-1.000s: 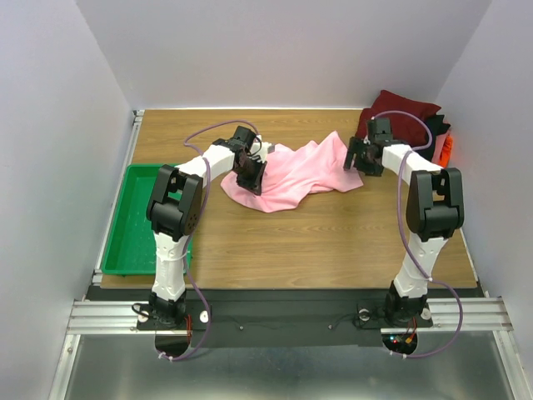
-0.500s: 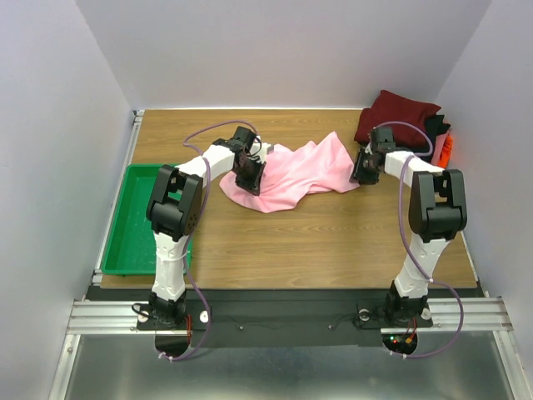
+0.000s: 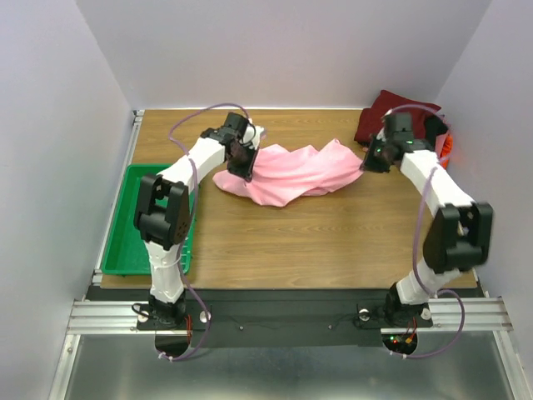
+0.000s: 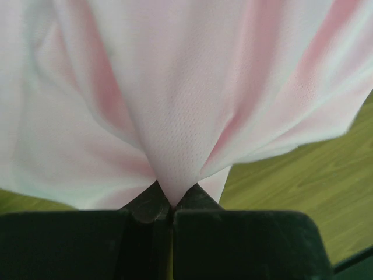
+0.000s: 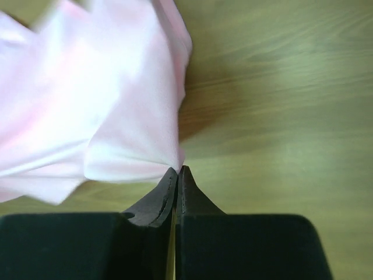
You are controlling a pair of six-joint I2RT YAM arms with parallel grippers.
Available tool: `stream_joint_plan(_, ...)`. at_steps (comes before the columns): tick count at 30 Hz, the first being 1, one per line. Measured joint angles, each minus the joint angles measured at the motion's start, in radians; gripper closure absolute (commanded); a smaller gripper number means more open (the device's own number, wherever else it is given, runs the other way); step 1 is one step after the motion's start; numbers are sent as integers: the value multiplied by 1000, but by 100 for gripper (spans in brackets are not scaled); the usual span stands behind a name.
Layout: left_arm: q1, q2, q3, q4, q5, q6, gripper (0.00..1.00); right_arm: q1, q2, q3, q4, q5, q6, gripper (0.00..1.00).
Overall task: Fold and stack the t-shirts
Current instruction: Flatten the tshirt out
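1. Wood-grain table [image 3: 333, 242] within pale walls. A green tray [image 3: 125, 242] sits well to the left of the left jaws and nearer the arm bases.
2. Left gripper [image 3: 244, 165]: jaws closed on a pinch of the pink t-shirt [image 3: 287, 171]. The wrist view shows cloth fanning out ahead of the tips. No change in this grip over the last second.
3. The pink t-shirt is unfolded and rumpled. It spans the gap between the two pairs of jaws, and its middle lies on the table.
4. Right gripper [image 3: 368, 162]: changed. A second ago its jaws stood open just beside the shirt's right edge; they are now shut on that edge. The wrist view shows only a thin corner nipped at the very tips, with cloth to the left of the jaws and bare wood to the right.
5. Both arms have reached farther from their bases, and the cloth is drawn out longer between them.
6. Assessment: the shirt is now held at two points and is ready to be spread flat. Folding has not begun. The right hold looks shallow and may slip under tension.
7. A pile of folded t-shirts [image 3: 381, 115], dark red on top, lies just behind the right jaws. It is the likely place for stacking.
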Motion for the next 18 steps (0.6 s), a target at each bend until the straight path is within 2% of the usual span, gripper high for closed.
stream_joint_plan(4, 22, -84, 114, -87, 10, 16, 100, 0, -243, 90, -95, 83, 22, 100)
stream_joint_plan(7, 55, -157, 198, -115, 79, 31, 100, 3, -363, 190, -134, 131, 29, 100)
stream_joint_plan(8, 76, -180, 217, -124, 122, 35, 96, 5, -389, 231, -149, 150, 31, 99)
stream_joint_plan(9, 107, -203, 236, -127, 194, 38, 80, 6, -406, 275, -164, 167, 32, 100)
stream_joint_plan(11, 172, -222, 266, -125, 313, 41, 54, 7, -403, 337, -172, 188, 32, 100)
stream_joint_plan(12, 203, -221, 287, -126, 365, 37, 45, 8, -394, 354, -174, 198, 31, 100)
stream_joint_plan(13, 242, -197, 333, -137, 376, 34, 39, 9, -373, 383, -179, 220, 31, 100)
stream_joint_plan(15, 282, -118, 431, -139, 352, 19, 37, 9, -316, 409, -177, 241, 31, 100)
stream_joint_plan(18, 301, 40, 537, -101, 222, -40, 34, 6, -202, 407, -161, 243, 36, 100)
